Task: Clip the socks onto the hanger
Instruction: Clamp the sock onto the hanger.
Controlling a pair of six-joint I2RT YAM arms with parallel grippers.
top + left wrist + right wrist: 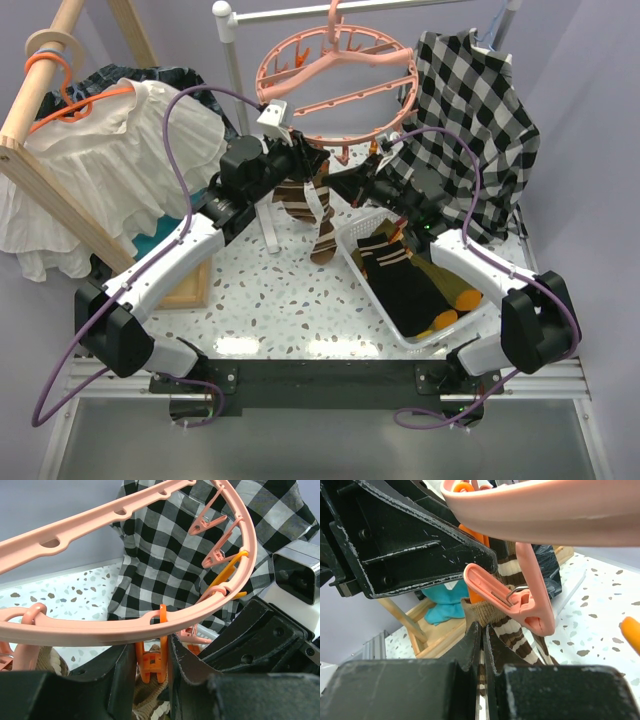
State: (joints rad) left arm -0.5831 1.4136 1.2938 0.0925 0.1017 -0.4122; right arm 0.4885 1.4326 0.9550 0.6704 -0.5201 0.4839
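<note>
The left gripper (152, 652) reaches up under the near rim of the salmon-pink drying ring (100, 632). Its two fingers press against the sides of an orange clip (150, 662) that hangs from that rim. The squeeze looks meant to spread the clip's mouth so that cloth can go in, though the mouth itself is hidden below the fingers.

The right gripper (481, 636) comes in from the other side with its fingers pressed together on the cuff of a brown striped sock (512, 640). The cuff sticks up just above the fingertips, which leaves a free edge to feed into a clip. The rest of the sock hangs down toward the terrazzo table (290, 300).

In the right wrist view a pink clip (520, 600) dangles just beside the held cuff, with the left gripper's black body close above. Whether the cuff is inside the orange clip I cannot tell. The two grippers meet directly under the ring because one must open a clip while the other presents the sock.

The other socks, dark socks with tan stripes (395, 265) and an olive sock with orange toes (445, 283), lie in the white basket (368, 288) by the right arm, within easy reach. A black-and-white checked shirt (470, 110) hangs behind the ring.

I judge this sock to be at the point of clipping, and none is fastened for certain
</note>
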